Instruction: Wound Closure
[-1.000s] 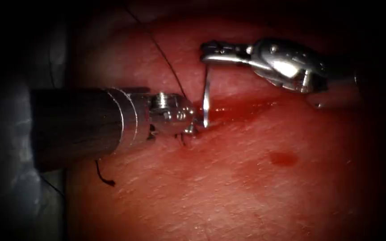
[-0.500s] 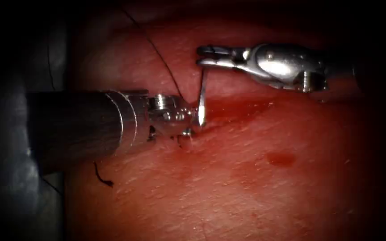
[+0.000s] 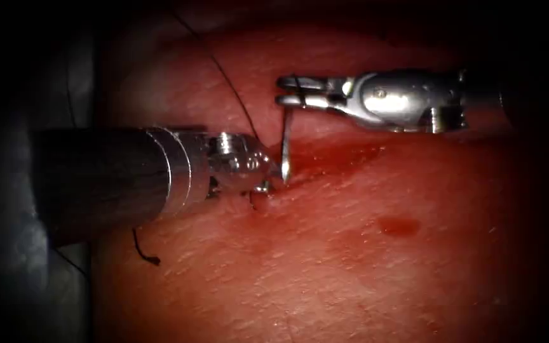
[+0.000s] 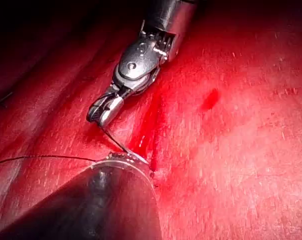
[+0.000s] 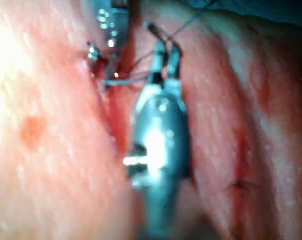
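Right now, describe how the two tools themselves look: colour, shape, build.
Left tool: thick dark cylindrical shaft, ribbed silver collar, rounded metal wrist with a screw head. Right tool: polished silver wrist with round pins, tapering to two slim, straight jaws; no markings or cables visible.

blocked: left tool (image 3: pixel 258 171) beside needle (image 3: pixel 285 149) at cut (image 3: pixel 338 155) | thread (image 3: pixel 227 79) crosses above | open: tissue (image 3: pixel 351 273) below

It was a surgical training bench: a slab of tissue (image 3: pixel 363 254) with a wet red cut (image 3: pixel 338 155) lay beneath steel wristed tools.
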Motion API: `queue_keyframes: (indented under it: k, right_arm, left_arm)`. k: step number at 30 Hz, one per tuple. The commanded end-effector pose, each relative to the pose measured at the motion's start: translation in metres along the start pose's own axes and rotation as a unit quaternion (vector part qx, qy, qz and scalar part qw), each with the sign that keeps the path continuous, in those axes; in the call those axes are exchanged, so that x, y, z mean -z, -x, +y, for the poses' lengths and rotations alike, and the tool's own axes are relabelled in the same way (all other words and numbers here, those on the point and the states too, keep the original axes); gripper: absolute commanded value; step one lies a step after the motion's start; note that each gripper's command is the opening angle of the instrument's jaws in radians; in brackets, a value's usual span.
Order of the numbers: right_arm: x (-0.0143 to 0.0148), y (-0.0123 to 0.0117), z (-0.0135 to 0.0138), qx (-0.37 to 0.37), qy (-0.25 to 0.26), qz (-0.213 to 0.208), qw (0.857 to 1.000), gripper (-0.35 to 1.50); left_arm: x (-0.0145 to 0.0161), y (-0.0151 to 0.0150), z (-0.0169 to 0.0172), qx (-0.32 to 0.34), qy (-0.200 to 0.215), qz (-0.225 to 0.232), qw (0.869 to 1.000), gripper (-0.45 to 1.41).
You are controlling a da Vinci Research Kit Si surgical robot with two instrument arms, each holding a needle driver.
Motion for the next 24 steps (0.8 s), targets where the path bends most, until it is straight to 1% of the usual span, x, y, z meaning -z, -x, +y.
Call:
queue_keyframes:
  k: [1,6,9,13,17,18,24]
  right_arm:
    - [-0.0009,0.0006,-0.0013,0.005,-0.004,0.001,1.0,-0.35]
    - [-0.0012,0.0011,-0.003,0.023,-0.017,-0.008,1.0,-0.35]
    - [-0.0011,0.0011,-0.0033,0.027,-0.024,-0.006,0.999,-0.35]
    - [-0.0009,0.0008,-0.0029,0.024,-0.02,-0.001,1.0,-0.35]
    - [-0.0009,0.0004,-0.0023,0.02,-0.015,0.004,1.0,-0.35]
    - [-0.0009,0.0003,-0.0021,0.019,-0.011,0.005,1.0,-0.35]
    - [-0.0015,0.0002,-0.0017,0.017,-0.004,0.005,1.0,-0.35]
  left_arm:
    - [-0.001,-0.0002,-0.0002,0.0,0.001,0.001,1.0,0.36]
    - [-0.0011,-0.0001,-0.0007,-0.001,0.002,0.0,1.0,0.36]
    - [-0.0011,-0.0001,-0.0007,-0.002,0.002,0.0,1.0,0.36]
    - [-0.0009,-0.0002,-0.0008,-0.001,0.003,0.0,1.0,0.36]
    - [-0.0002,-0.0005,-0.001,0.0,0.006,0.003,1.0,0.27]
    - [0.0001,-0.0007,-0.0007,0.002,0.002,0.008,1.0,0.22]
    - [0.002,-0.0017,0.0005,0.013,-0.008,0.034,0.999,0.21]
